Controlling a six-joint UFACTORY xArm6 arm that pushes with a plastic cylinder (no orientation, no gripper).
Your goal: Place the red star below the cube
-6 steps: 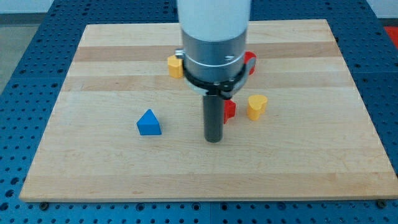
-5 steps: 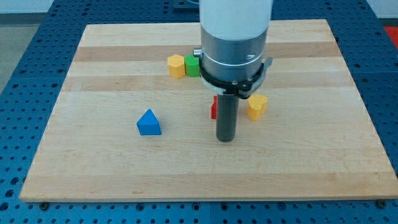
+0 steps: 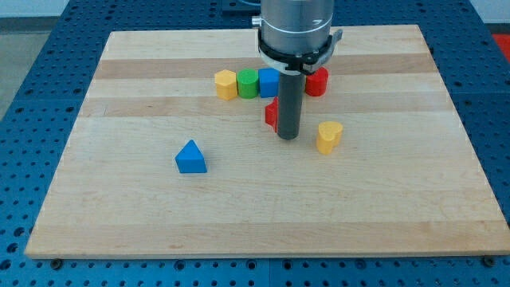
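My tip, a plain rod with no jaws, touches the red star already at six o'clock of the blue cube, so little remains.

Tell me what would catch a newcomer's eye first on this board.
The big arm drops in from the view's top, and my tip rests just right of a partly hidden red block near the board's middle. Behind it runs a row: yellow block, green block, blue cube, then a red block past the rod. A blue triangle sits alone at lower left, a yellow heart-like block right of my tip.
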